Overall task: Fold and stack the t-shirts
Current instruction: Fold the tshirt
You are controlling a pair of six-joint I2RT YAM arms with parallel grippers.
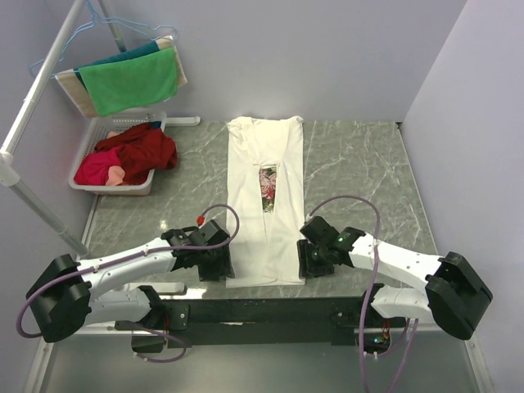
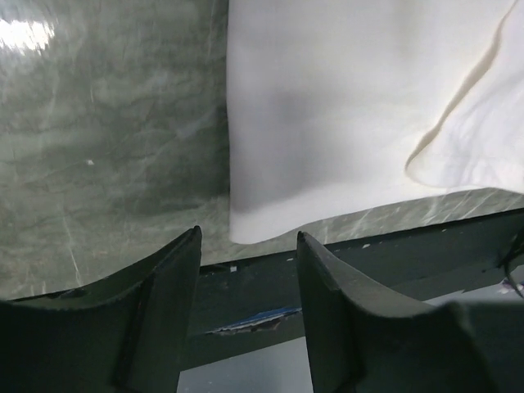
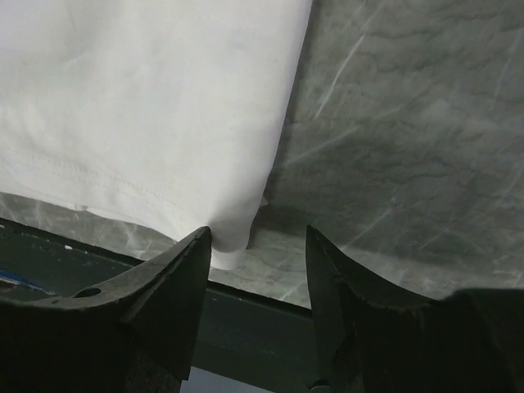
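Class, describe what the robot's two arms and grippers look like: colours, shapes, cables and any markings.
The left arm and right arm have white links joined by bulky black joints. A lilac cable arcs from each. A small green light glows on the right wrist. The left gripper and right gripper have dark, wedge-shaped fingers tapering to tips.

- White cotton t-shirt (image 2: 344, 106): lies flat and fills the upper right. Its lower-left corner sits just beyond the gap between the fingers. A second layer with a curved edge overlaps it at far right.
- Grey-green marbled tabletop (image 2: 106, 147): bare at left, with glare in the top corner.
- Dark rail (image 2: 393, 262): runs along the table's near edge.
- Left gripper (image 2: 249, 246): two dark fingers (image 2: 155, 303) set apart, nothing between them.
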